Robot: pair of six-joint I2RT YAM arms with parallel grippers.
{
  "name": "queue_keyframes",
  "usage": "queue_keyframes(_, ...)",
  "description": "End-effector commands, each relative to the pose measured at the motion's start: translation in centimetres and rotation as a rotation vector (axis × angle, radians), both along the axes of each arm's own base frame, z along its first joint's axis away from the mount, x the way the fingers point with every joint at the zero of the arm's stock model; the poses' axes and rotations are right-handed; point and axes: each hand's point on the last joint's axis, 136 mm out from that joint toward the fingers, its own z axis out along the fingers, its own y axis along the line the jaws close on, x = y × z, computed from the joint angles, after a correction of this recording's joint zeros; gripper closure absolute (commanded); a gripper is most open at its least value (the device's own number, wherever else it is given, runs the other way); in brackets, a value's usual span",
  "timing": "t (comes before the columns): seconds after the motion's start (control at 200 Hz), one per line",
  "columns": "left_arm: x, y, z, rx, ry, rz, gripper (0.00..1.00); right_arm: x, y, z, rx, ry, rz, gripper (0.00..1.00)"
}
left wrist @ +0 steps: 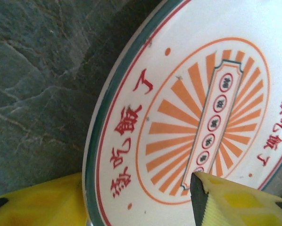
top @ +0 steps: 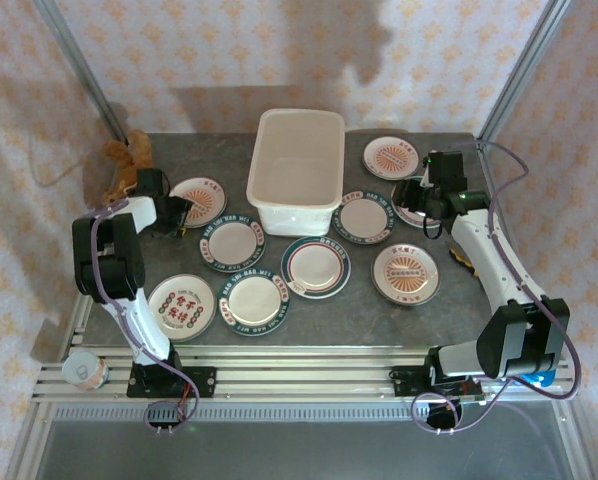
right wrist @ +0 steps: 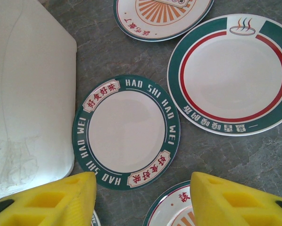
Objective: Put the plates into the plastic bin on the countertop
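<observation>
Several cream plates lie flat on the grey countertop (top: pixel 449 300) around the off-white plastic bin (top: pixel 297 165), which holds nothing I can see. My left gripper (top: pixel 176 213) is low over a sunburst plate (top: pixel 201 200) left of the bin. In the left wrist view that gripper (left wrist: pixel 136 202) is open. One yellow finger (left wrist: pixel 37 202) sits outside the sunburst plate's (left wrist: pixel 193 94) rim and the other over its face. My right gripper (top: pixel 422 197) hovers right of the bin. It (right wrist: pixel 143 202) is open above bare stone and a sunburst plate's edge (right wrist: pixel 171 212).
Ahead of the right gripper lie a teal-rimmed lettered plate (right wrist: pixel 126 132), a teal-and-red plate (right wrist: pixel 230 73) and the bin's wall (right wrist: pixel 28 94). A brown soft toy (top: pixel 127 160) sits at the back left corner. An aluminium frame (top: pixel 309 372) runs along the near side of the countertop.
</observation>
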Motion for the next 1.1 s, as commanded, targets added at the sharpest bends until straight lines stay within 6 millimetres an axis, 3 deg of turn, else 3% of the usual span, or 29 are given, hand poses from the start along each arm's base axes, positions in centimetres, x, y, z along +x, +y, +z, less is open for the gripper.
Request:
queue_keyframes(0.0, 0.2, 0.0, -1.0, 0.004, 0.018, 0.0, 0.46, -0.5, -0.2, -0.2, -0.035, 0.005, 0.003, 0.45)
queue_keyframes(0.41, -1.6, 0.0, -2.3, 0.024, 0.058, -0.013, 0.76, -1.2, -0.4, -0.2, -0.045, 0.001, 0.01, 0.46)
queue_keyframes(0.601, -1.6, 0.2, -1.8, 0.048, 0.053, -0.025, 0.86, -1.6, -0.6, 0.0, -0.049, -0.008, -0.001, 0.46)
queue_keyframes(0.631, -1.3, 0.3, -0.4, 0.06, 0.021, -0.025, 0.87, -1.7, -0.6, 0.0, -0.05, -0.009, -0.001, 0.46)
queue_keyframes(0.891, -0.4, 0.1, 2.8, 0.089, -0.074, -0.047, 1.0, -2.2, -0.4, 0.2, -0.028, -0.018, 0.001, 0.46)
queue_keyframes(1.091, 0.4, -0.8, 6.4, 0.136, -0.172, -0.094, 1.0, -2.2, -0.2, 0.5, -0.006, -0.028, 0.002, 0.46)
